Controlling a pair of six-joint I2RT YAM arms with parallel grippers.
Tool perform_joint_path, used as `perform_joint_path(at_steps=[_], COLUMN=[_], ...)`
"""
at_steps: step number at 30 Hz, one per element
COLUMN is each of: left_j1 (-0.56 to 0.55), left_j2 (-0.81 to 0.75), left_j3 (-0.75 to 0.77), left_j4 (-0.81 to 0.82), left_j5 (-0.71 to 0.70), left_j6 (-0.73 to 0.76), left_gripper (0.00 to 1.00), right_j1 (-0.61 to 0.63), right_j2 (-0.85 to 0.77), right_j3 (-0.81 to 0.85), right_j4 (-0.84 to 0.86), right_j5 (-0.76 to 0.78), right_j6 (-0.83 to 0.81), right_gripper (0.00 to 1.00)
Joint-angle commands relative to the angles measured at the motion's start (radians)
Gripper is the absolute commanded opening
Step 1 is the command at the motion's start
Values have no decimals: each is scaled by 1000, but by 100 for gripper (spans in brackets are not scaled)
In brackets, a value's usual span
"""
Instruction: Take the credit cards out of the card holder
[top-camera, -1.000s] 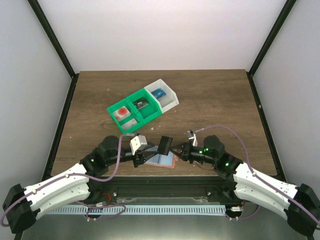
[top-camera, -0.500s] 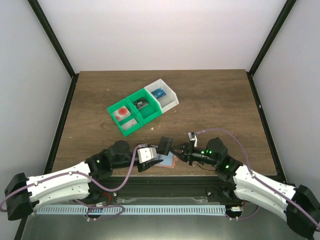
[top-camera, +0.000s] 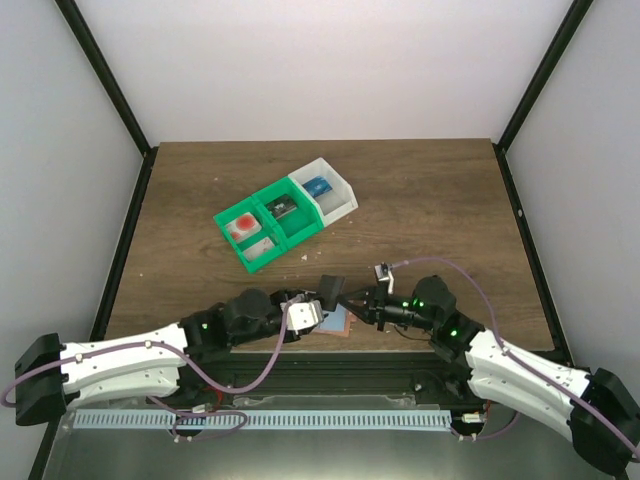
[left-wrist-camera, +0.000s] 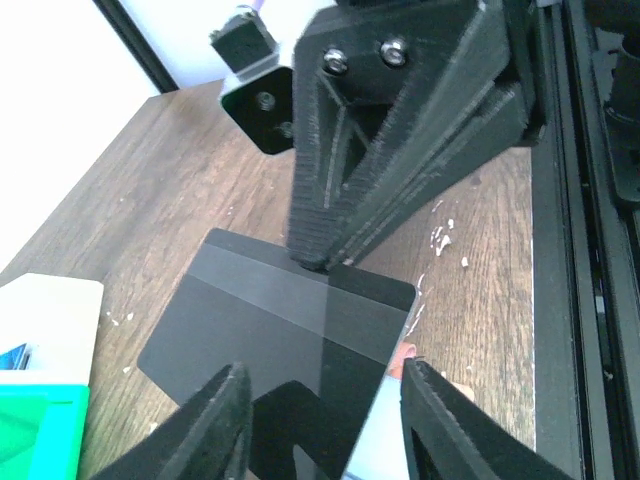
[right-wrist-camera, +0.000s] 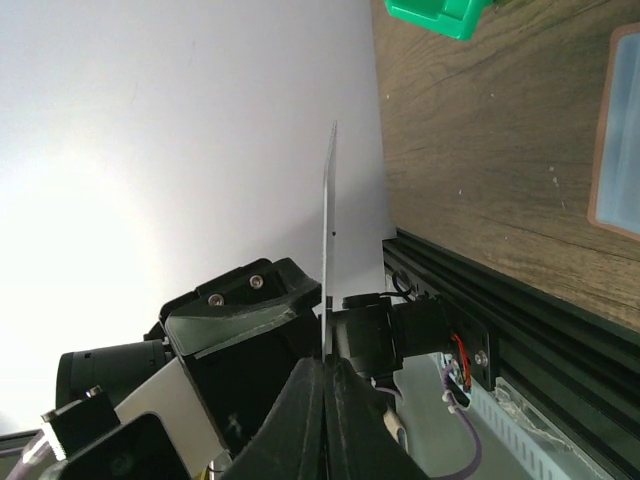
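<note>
Holding: right end effector (top-camera: 346, 296), one dark card (left-wrist-camera: 270, 320); card holder (top-camera: 343, 325): none visible

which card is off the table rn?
The dark card, pinched in the shut right gripper and held in the air. The pale blue card holder lies flat on the table.

Dark wood-grain table (top-camera: 420, 200) enclosed by plain white walls (top-camera: 320, 60) and black corner posts (top-camera: 110, 80).
</note>
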Motion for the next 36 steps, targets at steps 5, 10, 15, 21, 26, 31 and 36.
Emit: perform_joint_path(at_steps=[5,10,15,21,26,31,36], left_j1=[-14,-14,-14,32,128,203,317], left_j2=[-31,-46,-65,-87,-95,-102,-98], left_j3=[-16,-19,-44,-62,-66,-62,-52], left_j4=[52,58,94,117,125,106,79], left_j5=[-61,-65,-78,-44,17,30,-29], left_j6=[39,22,-50,-197,-365,-485,-653], left_gripper=[18,0,0,0,0,0,0], right_j1=[-14,-16,-21,-23,-24,-24,-24], right_j2=[-12,-34,-88,-171,-247,-297,-293], right_j3=[-28,-43,-61,-39,-44,-42,-35], right_j4=[39,29,13,-116,-196,-228,-258], right_j5=[-24,-11,23,83,122,137,144], right_j6=[15,16,-19,-101,-122,-137,-181], right_gripper=[1,1,28,60,90,100,100])
